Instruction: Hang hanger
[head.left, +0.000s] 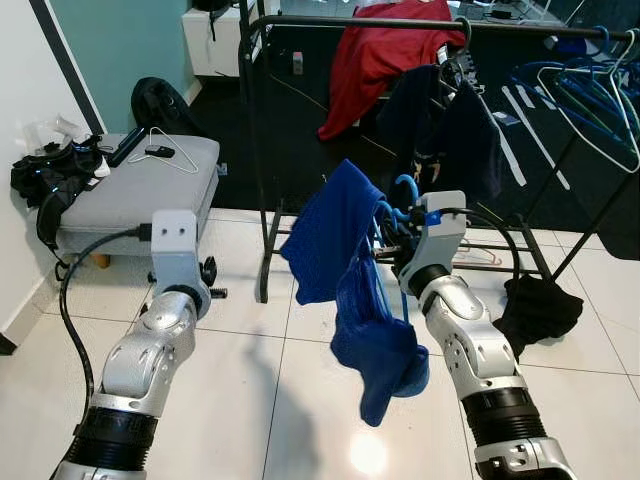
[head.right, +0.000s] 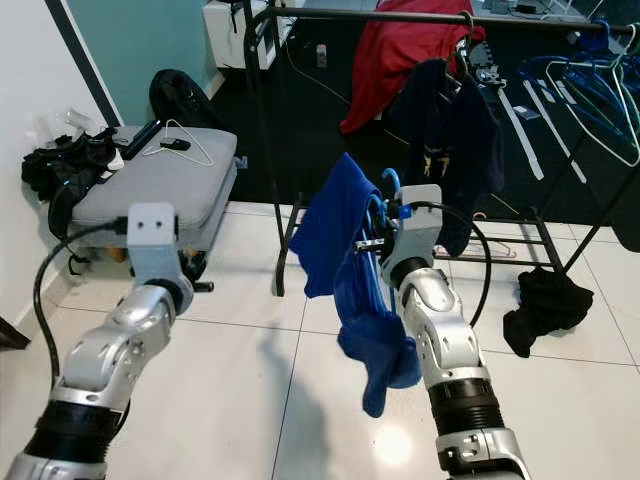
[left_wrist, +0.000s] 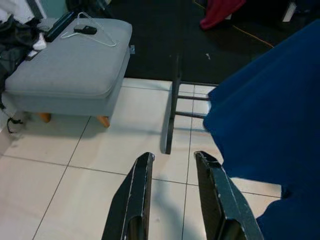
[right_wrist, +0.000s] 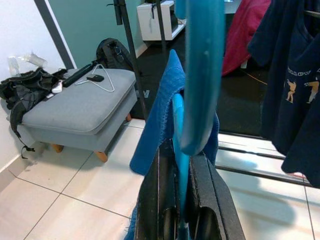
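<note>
The right gripper (right_wrist: 182, 200) has its fingers pinching the neck of a blue hanger (head.left: 403, 188), whose hook curves up just above the wrist. A blue garment (head.left: 350, 290) is draped over that hanger and hangs down beside the right forearm, its lower end reaching toward the white tiled floor (head.left: 250, 400). The hanger is held out in front of the black clothes rack (head.left: 262, 150), below its top rail and apart from it, so it is not yet hung.

Behind the rack is a red garment (head.left: 375, 50) and, on the rack's rail, a dark navy shirt (head.left: 455, 130). Further along the rail toward the robot's right is a cluster of empty blue hangers (head.left: 590, 95). On the floor by the rack's right foot lies a black piece of clothing (head.left: 535, 310).

The left gripper (left_wrist: 175, 195) is held low over the floor on the left side of the rack, its fingers spread with nothing between them. Left of the rack stands a grey ottoman (head.left: 140, 195) carrying a white wire hanger (head.left: 165, 150) and what seems to be a small dark object beside it. A black bundle (head.left: 45, 175) lies at the ottoman's far left end.
</note>
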